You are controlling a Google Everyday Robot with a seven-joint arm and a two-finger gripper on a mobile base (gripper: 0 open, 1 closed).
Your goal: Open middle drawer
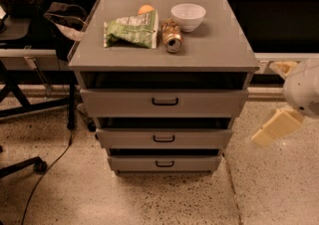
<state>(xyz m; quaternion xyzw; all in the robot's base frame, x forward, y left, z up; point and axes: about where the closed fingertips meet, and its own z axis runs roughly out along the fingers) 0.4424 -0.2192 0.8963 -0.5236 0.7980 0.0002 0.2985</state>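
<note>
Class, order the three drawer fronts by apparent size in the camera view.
Largest: top drawer front. Then middle drawer front. Smallest: bottom drawer front. The gripper hangs right of the cabinet.
</note>
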